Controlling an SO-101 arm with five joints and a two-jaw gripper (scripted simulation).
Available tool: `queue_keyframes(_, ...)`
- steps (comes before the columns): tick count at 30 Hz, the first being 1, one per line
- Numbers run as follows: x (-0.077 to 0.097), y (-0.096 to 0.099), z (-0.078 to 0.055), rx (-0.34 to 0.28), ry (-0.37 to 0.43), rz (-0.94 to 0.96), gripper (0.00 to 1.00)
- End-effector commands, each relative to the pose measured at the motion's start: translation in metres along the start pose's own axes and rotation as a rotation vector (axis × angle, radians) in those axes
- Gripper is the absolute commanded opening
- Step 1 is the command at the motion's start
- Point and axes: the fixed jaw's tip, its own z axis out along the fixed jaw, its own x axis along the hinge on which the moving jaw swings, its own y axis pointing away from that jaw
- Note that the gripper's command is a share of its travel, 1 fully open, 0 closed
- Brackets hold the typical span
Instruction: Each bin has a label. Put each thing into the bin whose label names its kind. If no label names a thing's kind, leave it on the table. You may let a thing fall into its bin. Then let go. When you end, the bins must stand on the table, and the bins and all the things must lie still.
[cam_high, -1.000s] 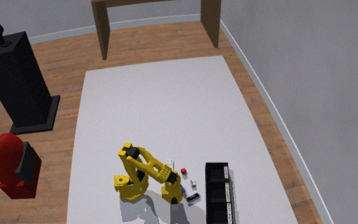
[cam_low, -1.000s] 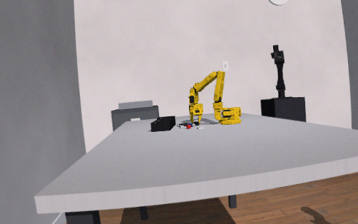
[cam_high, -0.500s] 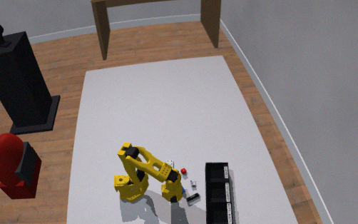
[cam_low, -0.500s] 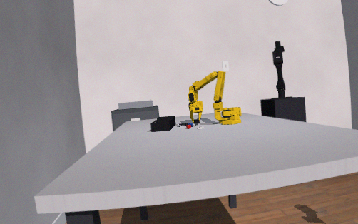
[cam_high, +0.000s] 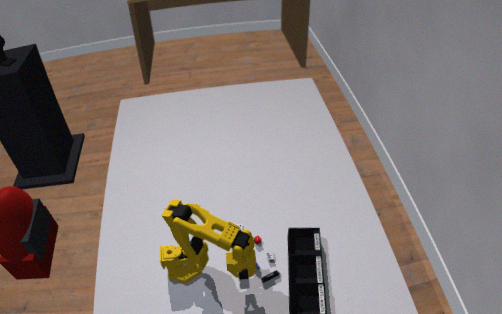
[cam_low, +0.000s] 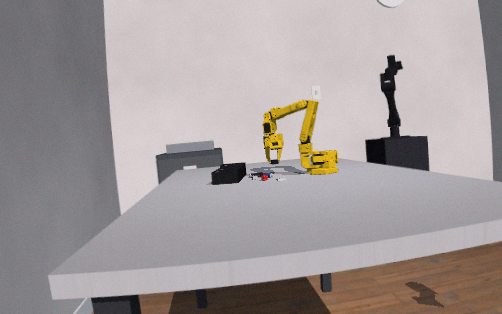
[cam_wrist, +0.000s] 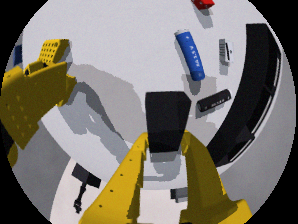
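Seen from above, with twelve o'clock at the top of the top view, a yellow robot arm (cam_high: 215, 230) (cam_low: 310, 120) stands on a pale desk (cam_high: 210, 150) (cam_low: 275, 215) (cam_wrist: 115, 30). Its end effector (cam_high: 244, 274) (cam_low: 274, 161) (cam_wrist: 165, 137) points down, its fingers closed partway around a black block (cam_high: 243, 274) (cam_low: 274, 162) (cam_wrist: 167, 117), gripping it above the desk.

Taking the block as the centre, a black cylinder (cam_high: 270, 276) (cam_wrist: 214, 100) lies near, at three o'clock. A blue cylinder (cam_high: 258, 266) (cam_wrist: 190, 56) lies at two o'clock, partly hidden by the arm from above; farther out at two is a small grey-white piece (cam_high: 270, 257) (cam_wrist: 226, 52). A small red object (cam_high: 257, 240) (cam_low: 264, 177) (cam_wrist: 203, 4) sits toward one o'clock.

Beyond the black cylinder, at three o'clock, a row of black bins (cam_high: 289, 260) (cam_low: 229, 175) (cam_wrist: 254, 65) stands on the desk. White labels (cam_high: 317, 242) run along their far side, too small to read. The block is outside the bins, as are the four loose things.

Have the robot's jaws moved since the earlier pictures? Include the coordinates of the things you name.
Yes, upward: against the black bins (cam_high: 289, 270) (cam_low: 227, 176) (cam_wrist: 231, 107) in the exterior view, the jaws' tips were lower before; now they are about level with the bins' top.
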Motion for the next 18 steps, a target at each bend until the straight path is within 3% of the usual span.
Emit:
queue_keyframes(1, 0.002, -0.006, -0.009, 0.048, 0.024, 0.002, 0.00)
queue_keyframes(18, 0.004, -0.024, -0.018, 0.058, 0.034, -0.166, 0.00)
